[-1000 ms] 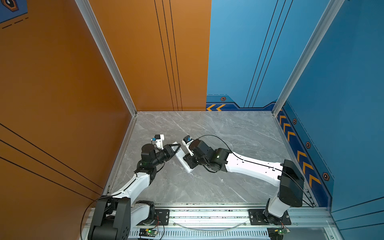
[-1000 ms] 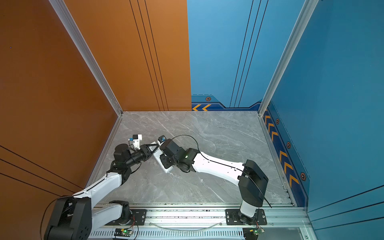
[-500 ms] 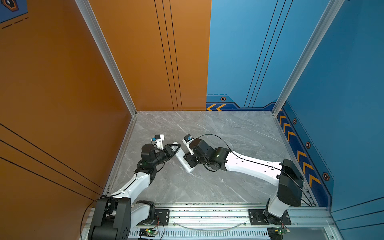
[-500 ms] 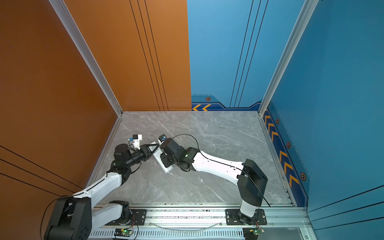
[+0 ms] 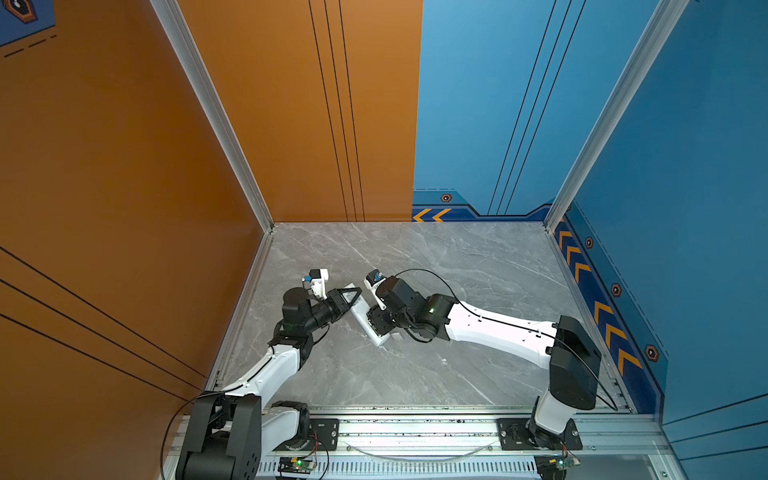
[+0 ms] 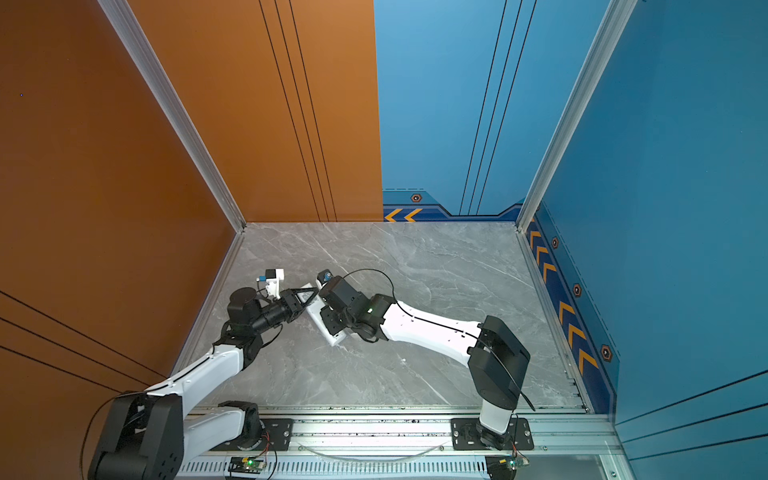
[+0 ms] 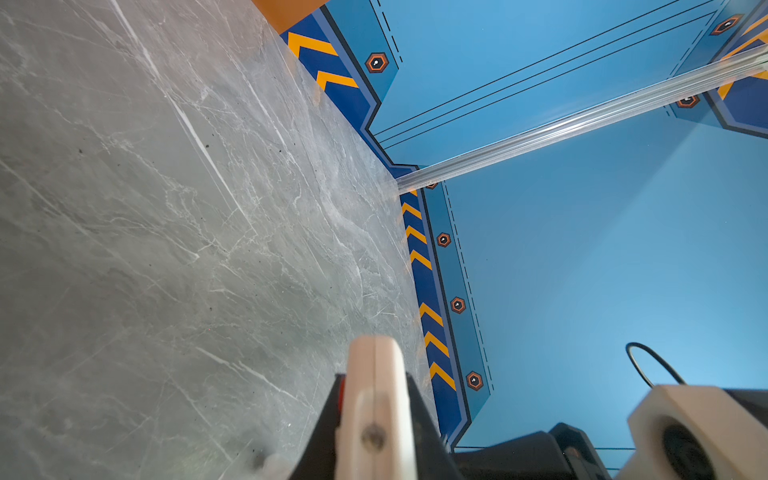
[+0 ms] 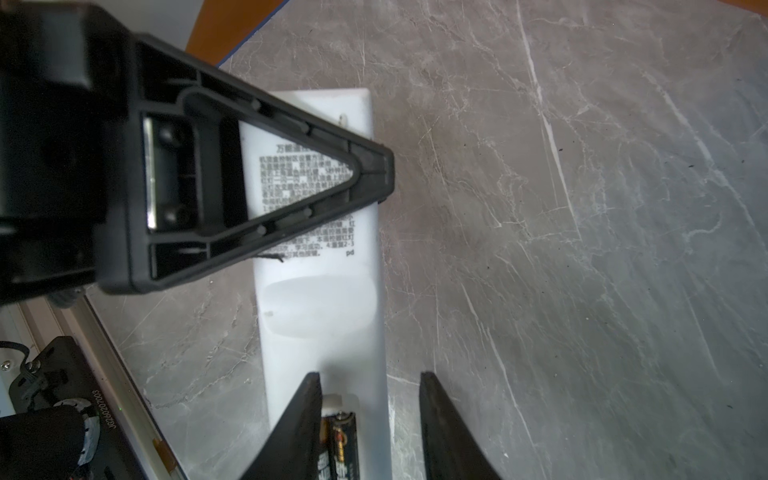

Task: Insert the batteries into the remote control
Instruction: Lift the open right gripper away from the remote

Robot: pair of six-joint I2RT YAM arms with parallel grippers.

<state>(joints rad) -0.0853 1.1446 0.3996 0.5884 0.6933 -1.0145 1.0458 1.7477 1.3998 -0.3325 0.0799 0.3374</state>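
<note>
The white remote control (image 8: 320, 291) is held back up above the grey table, printed text facing me, also seen in both top views (image 5: 360, 312) (image 6: 318, 313). My left gripper (image 5: 353, 296) (image 6: 309, 296) (image 7: 374, 376) is shut on its far end, which shows edge-on between the black fingers (image 7: 415, 415). My right gripper (image 8: 370, 376) (image 5: 378, 324) (image 6: 332, 324) hangs open over the other end, one finger above the open compartment, the other above bare table beside the remote. A dark battery (image 8: 345, 440) with a gold band lies in that compartment, partly hidden by a finger.
A small white piece (image 5: 397, 336) lies on the table just right of the remote's near end. The orange wall (image 5: 124, 208) rises close on the left. The metal rail (image 5: 415, 428) with both arm bases runs along the front edge.
</note>
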